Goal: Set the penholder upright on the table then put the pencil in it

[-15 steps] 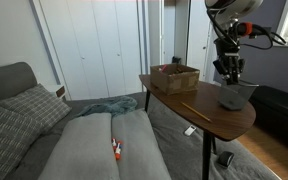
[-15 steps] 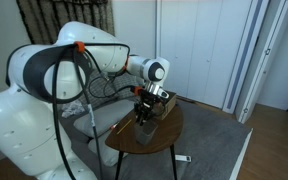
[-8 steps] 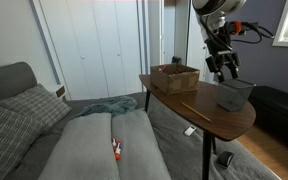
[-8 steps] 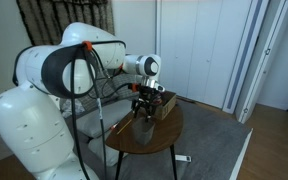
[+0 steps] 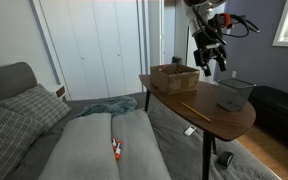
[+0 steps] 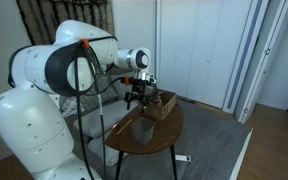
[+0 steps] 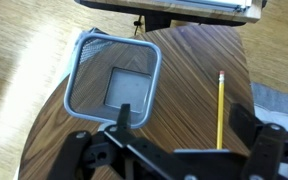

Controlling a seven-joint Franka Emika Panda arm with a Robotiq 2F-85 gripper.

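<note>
Lifted off the upright cup at the table's edge, the wide, empty gripper next needs the pencil.

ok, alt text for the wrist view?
Seen from above, the grey mesh penholder stands upright and empty on the wooden table, with the yellow pencil lying flat beside it, not touching. The open gripper hangs above, holding nothing.

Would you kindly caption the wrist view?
Open gripper over dark brown wooden table: dark grey mesh penholder upright, yellow wooden pencil lying beside it.
</note>
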